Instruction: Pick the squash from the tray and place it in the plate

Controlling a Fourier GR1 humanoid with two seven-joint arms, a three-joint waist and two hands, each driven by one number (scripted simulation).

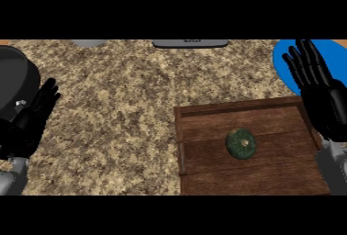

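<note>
The left robot hand (30,120) stands at the view's left edge, fingers straight and pointing up, seen edge-on. The right robot hand (324,94) is raised at the right edge, fingers spread and straight, above its grey forearm.

— Where's the dark green round squash (240,143)?
— In the brown wooden tray (203,120), right side of the speckled stone worktop (122,92).
— And the blue round plate (284,57)?
— Behind the tray, at the far right.

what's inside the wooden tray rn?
Only the green squash, lying near the middle of the wooden tray. The right hand and its forearm cover the tray's right edge, so anything along that strip is hidden.
</note>
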